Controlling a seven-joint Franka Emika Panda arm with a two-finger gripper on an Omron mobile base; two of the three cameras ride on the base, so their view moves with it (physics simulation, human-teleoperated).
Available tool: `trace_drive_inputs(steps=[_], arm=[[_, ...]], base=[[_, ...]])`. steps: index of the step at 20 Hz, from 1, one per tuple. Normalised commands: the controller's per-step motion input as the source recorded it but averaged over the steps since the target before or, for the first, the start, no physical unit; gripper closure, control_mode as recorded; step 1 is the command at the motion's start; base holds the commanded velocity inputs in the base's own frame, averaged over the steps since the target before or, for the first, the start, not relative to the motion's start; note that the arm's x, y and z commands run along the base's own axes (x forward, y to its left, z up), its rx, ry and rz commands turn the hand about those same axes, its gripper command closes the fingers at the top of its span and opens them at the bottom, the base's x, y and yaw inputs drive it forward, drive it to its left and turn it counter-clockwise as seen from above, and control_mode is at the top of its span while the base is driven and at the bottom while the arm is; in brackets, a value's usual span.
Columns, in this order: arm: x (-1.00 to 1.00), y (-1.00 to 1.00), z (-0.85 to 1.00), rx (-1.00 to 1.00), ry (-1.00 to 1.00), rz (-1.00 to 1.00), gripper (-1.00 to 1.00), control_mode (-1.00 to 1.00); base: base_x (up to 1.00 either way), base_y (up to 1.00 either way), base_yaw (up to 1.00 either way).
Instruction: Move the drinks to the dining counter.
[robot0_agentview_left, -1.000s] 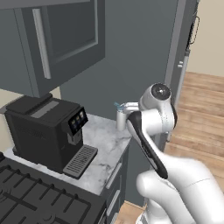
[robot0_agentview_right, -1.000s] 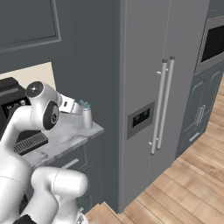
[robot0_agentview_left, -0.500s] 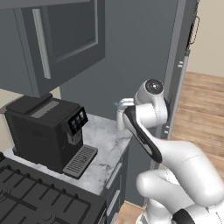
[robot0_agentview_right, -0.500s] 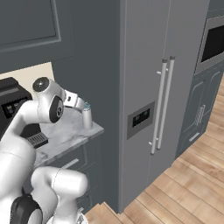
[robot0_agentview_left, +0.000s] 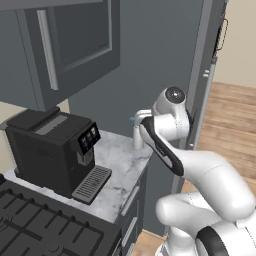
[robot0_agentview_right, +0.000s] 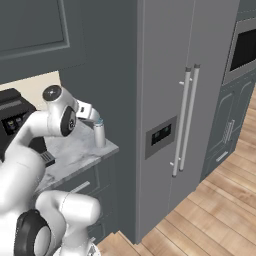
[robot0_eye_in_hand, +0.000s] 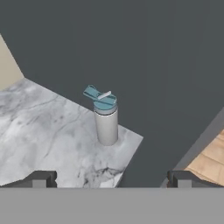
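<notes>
One drink (robot0_eye_in_hand: 106, 121), a pale grey bottle with a teal flip lid, stands upright near the corner of the narrow marble worktop (robot0_eye_in_hand: 48, 131). The same bottle (robot0_agentview_left: 136, 138) shows behind my arm in the left base view, and beside the hand (robot0_agentview_right: 99, 134) in the right base view. My gripper (robot0_eye_in_hand: 113, 180) hovers above and short of it, open. Its two dark fingertips (robot0_eye_in_hand: 43, 179) stand wide apart with nothing between them. The dining counter is out of view.
A black coffee machine (robot0_agentview_left: 50, 150) sits left on the worktop, with stove grates (robot0_agentview_left: 30, 220) in front of it. A dark upper cabinet (robot0_agentview_left: 75, 40) hangs overhead. The tall grey fridge (robot0_agentview_right: 180, 100) rises just right of the worktop's edge, and a wall oven (robot0_agentview_right: 245, 50) stands beyond it.
My arm has lifted and swung slightly toward the worktop's corner, bringing the hand nearer the bottle. The bottle has not moved and the jaws have stayed open.
</notes>
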Motion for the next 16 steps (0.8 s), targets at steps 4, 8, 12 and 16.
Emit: trace_drive_inputs(steps=[4, 8, 12, 16], arm=[[0.25, 0.0, -0.16, 0.0, 0.0, 0.02, -1.0, -1.0], [0.24, 0.01, -0.22, 0.0, 0.0, 0.01, -1.0, -1.0], [0.18, 0.03, -0.2, 0.0, 0.0, 0.0, -1.0, -1.0], [0.14, 0.09, -0.21, 0.0, 0.0, 0.0, -1.0, -1.0]], base=[[0.0, 0.0, 0.0], [0.0, 0.0, 0.0], [0.0, 0.0, 0.0], [0.0, 0.0, 0.0]])
